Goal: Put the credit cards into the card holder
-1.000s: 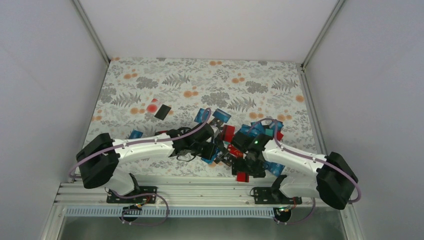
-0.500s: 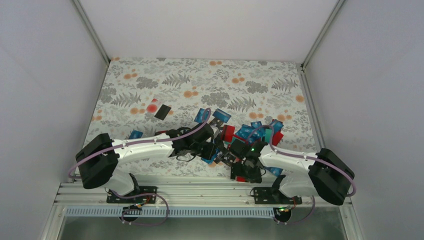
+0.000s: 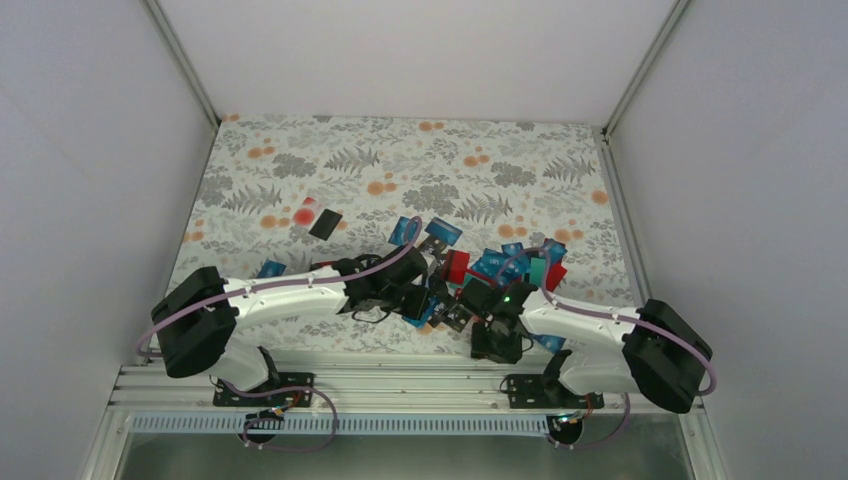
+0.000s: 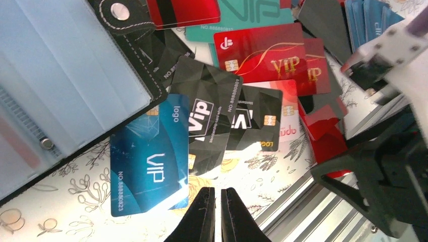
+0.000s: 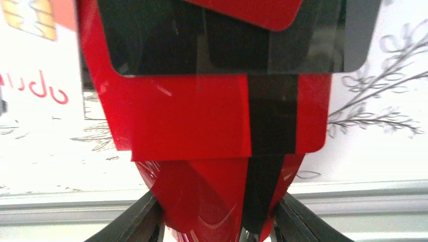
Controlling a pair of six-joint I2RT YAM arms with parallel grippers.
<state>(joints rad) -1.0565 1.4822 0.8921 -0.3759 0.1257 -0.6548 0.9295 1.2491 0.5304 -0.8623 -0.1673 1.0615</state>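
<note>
Credit cards (image 4: 149,161) blue, teal, black, red; red card (image 5: 202,201) black-striped. Card holder (image 4: 75,75) black-edged. Tablecloth (image 3: 400,160) grey ferns, orange dots.

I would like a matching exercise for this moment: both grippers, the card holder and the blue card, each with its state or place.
1 left gripper
2 right gripper
3 card holder
4 blue card

a lies open
b on the table, next to the holder
c shut, empty
d shut on a red card

Pairs: 1-c, 2-d, 3-a, 4-b
</note>
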